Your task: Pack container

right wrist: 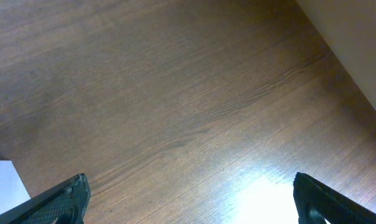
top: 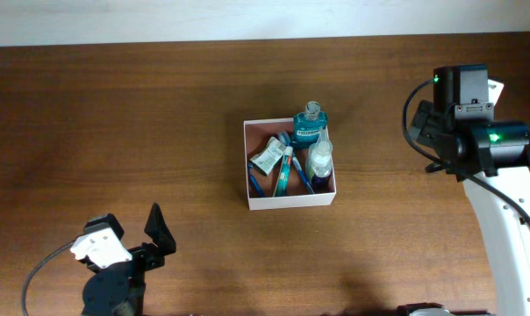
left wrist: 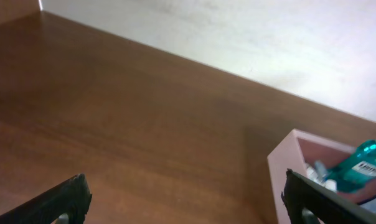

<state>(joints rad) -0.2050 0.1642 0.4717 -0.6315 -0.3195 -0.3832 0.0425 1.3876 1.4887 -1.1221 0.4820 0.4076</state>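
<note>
Both pincers gape wide, left gripper (left wrist: 185, 186) and right gripper (right wrist: 189, 185) alike; the filled container (top: 291, 201) sits centre frame from overhead.

Perhaps a lab; wooden table (top: 116, 132), pale wall (left wrist: 269, 37)

The right arm (top: 504, 219) wears a white shell under black wrist housings (top: 462, 95) with two green lights (top: 495, 136) (one per housing) and a looping black cable (top: 407, 118). The left arm (top: 116, 285) is black with a white plate (top: 101, 246). The fingers (left wrist: 54, 202) on both are matte black.
</note>
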